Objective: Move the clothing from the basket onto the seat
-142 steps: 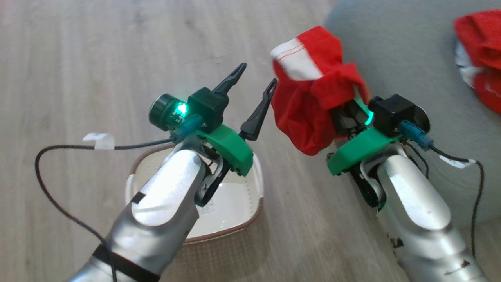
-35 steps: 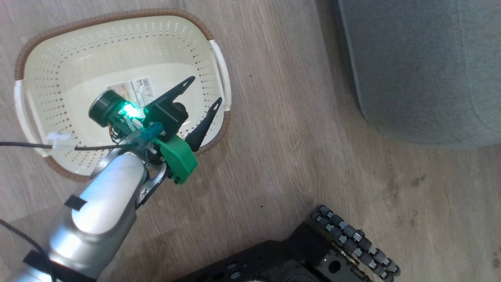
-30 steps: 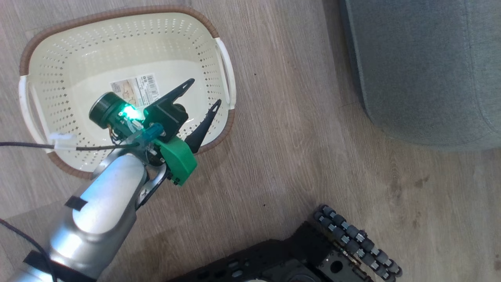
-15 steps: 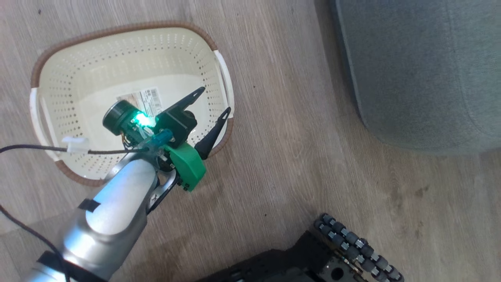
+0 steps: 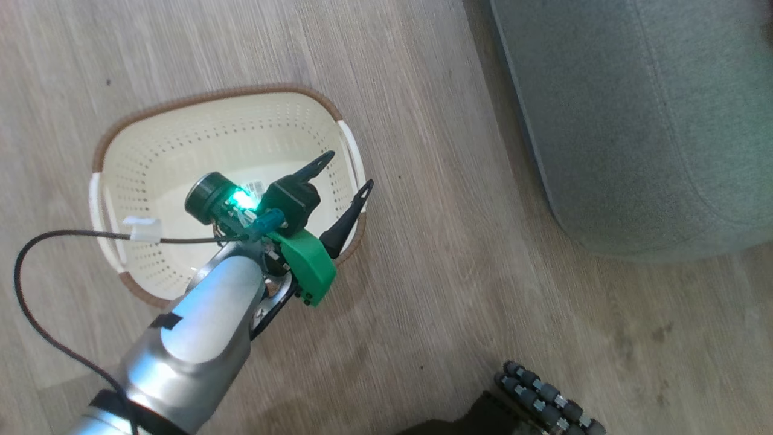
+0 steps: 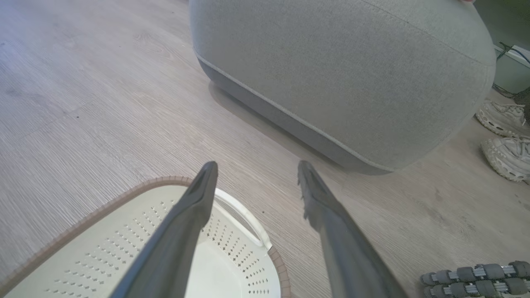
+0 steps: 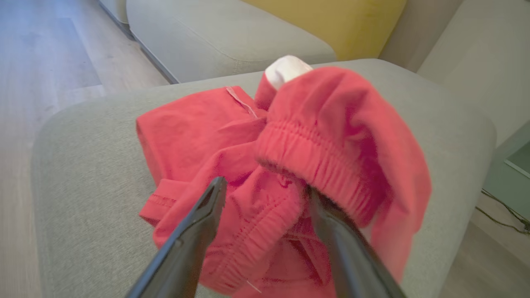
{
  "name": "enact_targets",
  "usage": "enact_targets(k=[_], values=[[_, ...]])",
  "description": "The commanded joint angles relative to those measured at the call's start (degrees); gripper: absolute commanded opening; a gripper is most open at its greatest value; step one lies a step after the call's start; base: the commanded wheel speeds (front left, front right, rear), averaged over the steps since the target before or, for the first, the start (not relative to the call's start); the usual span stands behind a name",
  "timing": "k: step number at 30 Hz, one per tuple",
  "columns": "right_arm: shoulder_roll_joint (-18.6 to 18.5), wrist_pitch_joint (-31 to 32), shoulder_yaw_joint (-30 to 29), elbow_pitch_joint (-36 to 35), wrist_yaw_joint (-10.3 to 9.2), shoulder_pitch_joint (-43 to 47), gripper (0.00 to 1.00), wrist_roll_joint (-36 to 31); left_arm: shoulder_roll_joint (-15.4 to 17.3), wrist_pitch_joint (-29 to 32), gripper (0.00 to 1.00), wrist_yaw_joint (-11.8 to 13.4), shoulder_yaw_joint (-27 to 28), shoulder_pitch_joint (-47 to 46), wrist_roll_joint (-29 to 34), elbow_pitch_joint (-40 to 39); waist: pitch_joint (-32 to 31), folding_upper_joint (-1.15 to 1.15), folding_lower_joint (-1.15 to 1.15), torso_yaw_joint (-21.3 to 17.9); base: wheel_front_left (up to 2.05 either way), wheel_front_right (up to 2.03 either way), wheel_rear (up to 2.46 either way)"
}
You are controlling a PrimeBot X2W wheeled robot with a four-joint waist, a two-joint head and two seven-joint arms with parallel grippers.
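Observation:
The cream basket (image 5: 151, 157) with its brown rim stands on the wood floor; what shows of its inside is bare. My left gripper (image 5: 349, 170) hovers open over its right handle, nothing between the fingers; the left wrist view shows this gripper (image 6: 257, 165) above the basket rim (image 6: 244, 215), facing the seat (image 6: 331, 82). On the grey-green seat (image 7: 83, 165) lies the red clothing (image 7: 198, 124) in a heap with a white part on top. My right gripper (image 7: 267, 188) stands open in the heap, an elastic waistband draped over its right finger (image 7: 331, 231).
The seat's edge (image 5: 634, 121) fills the head view's right. My base's roller wheels (image 5: 543, 405) sit at the bottom. A pair of pale shoes (image 6: 503, 136) stands on the floor beyond the seat. Another sofa seat (image 7: 215, 37) and a yellow cushion (image 7: 331, 20) lie behind.
The head camera has shifted, so basket and seat sit higher, the basket also further left. The left arm keeps its stance over the basket. The right gripper with its red garment has left the head view.

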Motion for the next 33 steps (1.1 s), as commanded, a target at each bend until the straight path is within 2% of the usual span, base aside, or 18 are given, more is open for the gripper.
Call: enact_targets(k=[1,9,15,23,33], values=[[-1.42,-1.09,1.8,-2.67,-0.02,2.48,1.0,0.77,-0.28,-0.67,1.0,-0.15,1.61,0.52,-0.7,-0.79,-1.85,0.0,0.01,0.65,0.0,0.0,0.0],[1.11,-2.8,9.36,-9.57,-0.02,11.25,1.0,3.48,-2.45,-0.93,1.0,0.26,4.84,2.38,-1.88,0.63,-7.42,0.0,0.01,3.41,0.0,0.0,0.0],[4.63,-2.98,11.19,-14.4,-0.02,15.56,1.0,2.34,-3.06,-0.94,1.0,0.68,8.55,4.9,-2.19,0.58,-10.81,0.0,0.01,5.66,0.0,0.0,0.0],[10.14,-2.24,14.83,-21.8,-0.02,20.51,1.0,1.26,-3.8,-0.94,1.0,1.52,16.98,8.75,-2.45,0.59,-15.09,0.0,0.01,10.46,0.0,0.0,0.0],[13.25,-3.09,18.13,-29.16,-0.02,24.07,1.0,-1.12,-4.46,-0.95,1.0,3.14,30.27,14.57,0.16,-3.63,-18.75,0.0,0.01,15.97,0.0,0.0,0.0]])
